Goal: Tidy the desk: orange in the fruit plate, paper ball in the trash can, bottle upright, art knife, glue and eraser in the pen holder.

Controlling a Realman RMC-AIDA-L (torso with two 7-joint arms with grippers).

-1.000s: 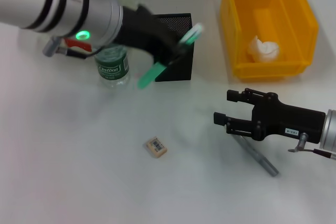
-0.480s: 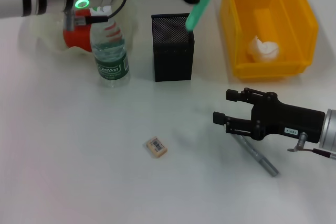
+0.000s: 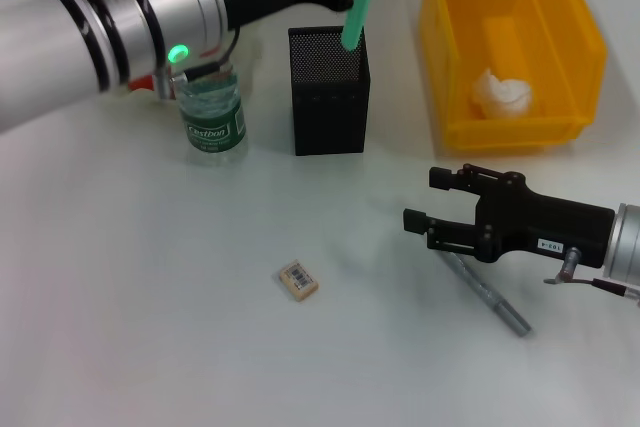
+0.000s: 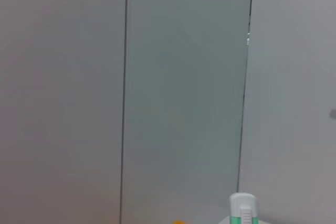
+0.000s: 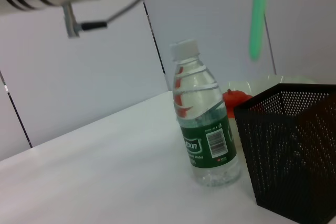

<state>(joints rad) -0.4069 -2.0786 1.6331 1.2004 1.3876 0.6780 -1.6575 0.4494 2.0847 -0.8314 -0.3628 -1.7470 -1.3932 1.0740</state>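
Left arm (image 3: 110,22): white shell, black ring bands, silver wrist collar with green LED lit, thin black cable, black gripper housing. Right gripper (image 3: 425,222): black, two-finger linkage, small white label, silver collar, looped cable underneath.

Grey metallic stick (image 3: 488,295) lies flat on white table (image 3: 150,327), well right of the table's middle, tilted diagonally.

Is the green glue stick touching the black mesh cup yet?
Apart. In the right wrist view, the glue stick hangs from above with its lower end clearly over the mesh cup rim, pale wall showing between them.
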